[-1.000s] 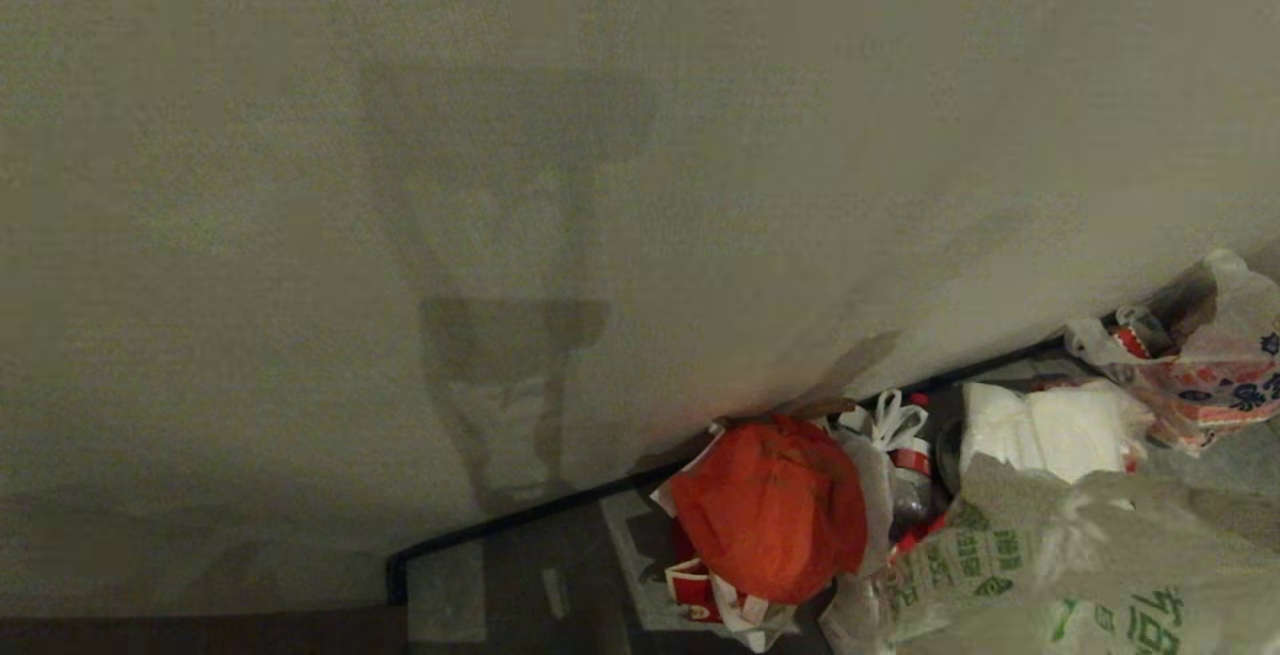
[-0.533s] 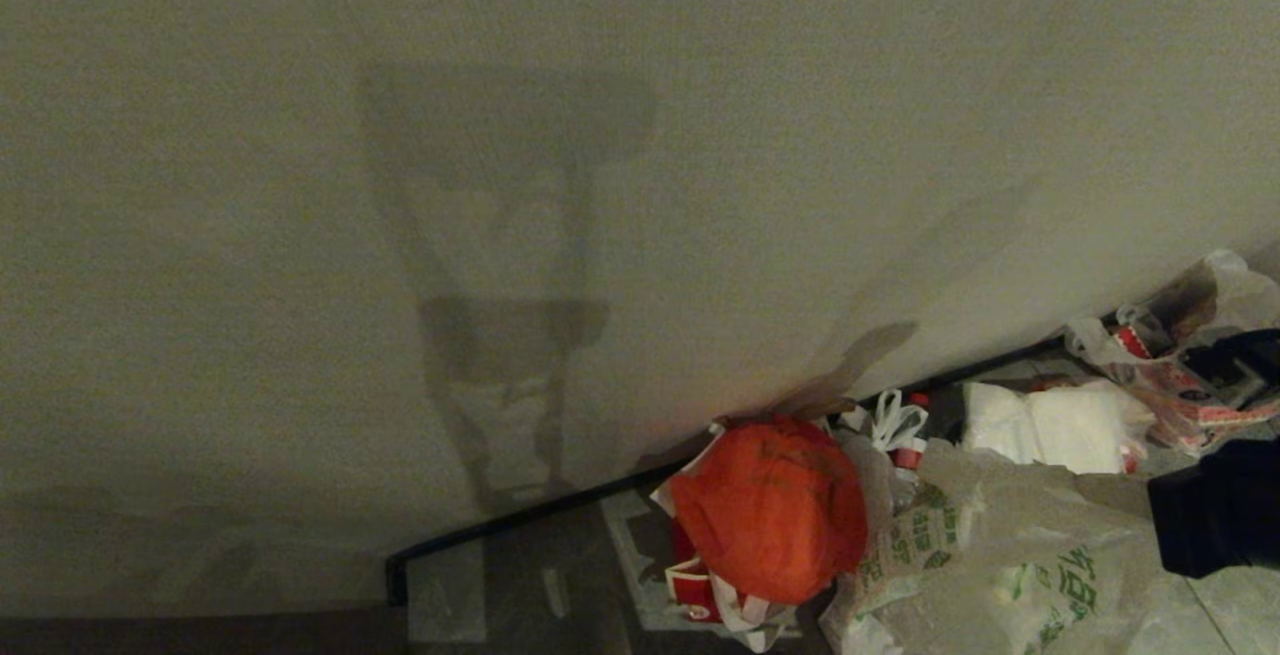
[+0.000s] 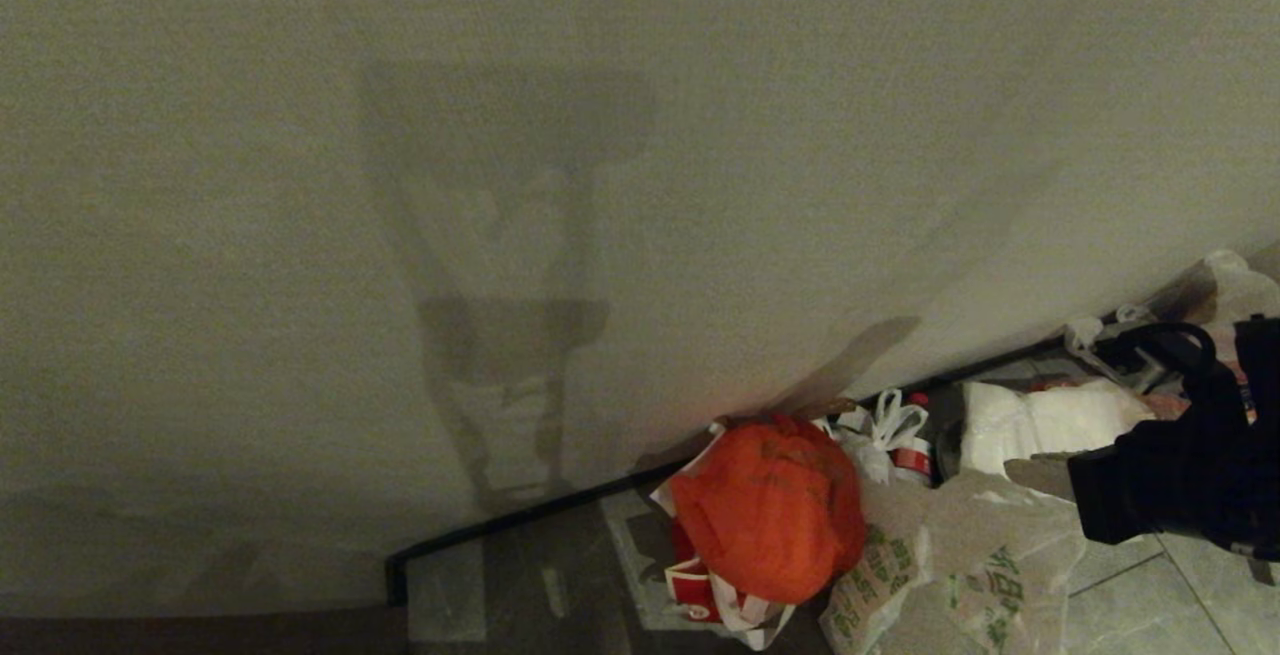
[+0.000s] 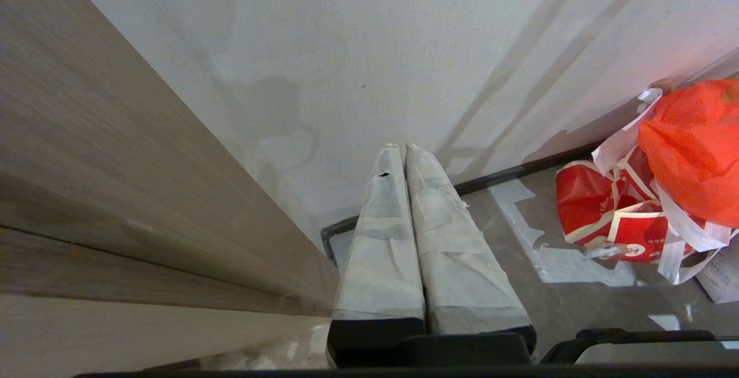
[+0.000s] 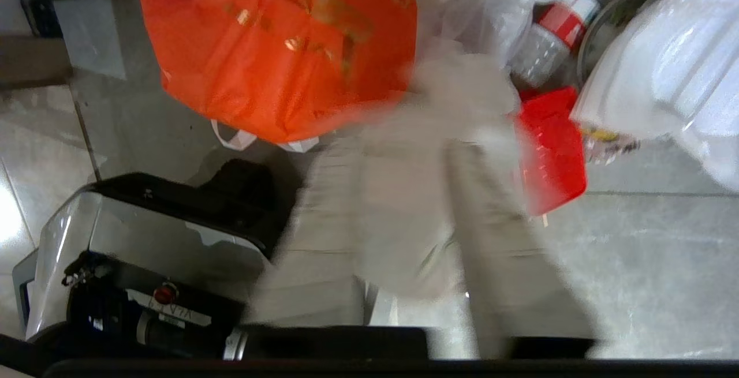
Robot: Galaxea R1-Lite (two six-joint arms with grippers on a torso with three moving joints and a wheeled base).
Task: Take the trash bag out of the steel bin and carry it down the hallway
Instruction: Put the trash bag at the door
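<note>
Lying slumped on the floor tiles (image 3: 1130,605) beside the orange-red bag (image 3: 770,510), the trash bag (image 3: 960,575) sits under my right gripper (image 5: 398,153), whose fingers (image 5: 323,205) stand parted around nothing, while my left gripper (image 4: 401,150) hangs idle, fingers pressed together.

Wall (image 3: 640,135): matt, fine-grained texture, off-white. Baseboard (image 3: 520,520) at its foot: dark, smooth strip.

Floor tiles (image 3: 1140,605) below the wall: grey marbled, polished, faint glare.

Orange-red bag (image 3: 770,510) against the wall: thin plastic film, crinkled, slight sheen with glossy highlights in the right wrist view.

Trash bag (image 3: 950,575) just beside the orange-red bag: thin semi-clear whitish plastic, heavily creased, green print.

White bundle (image 3: 1050,420) near the wall: soft-looking, matt white from the head; glossy film in the right wrist view.

Left gripper (image 4: 398,150) fingers (image 4: 381,239): wrapped in whitish tape-like covering, matt, wrinkled, one small tear.

Panel (image 4: 115,193) beside the left gripper: wood-grain finish, matt.
</note>
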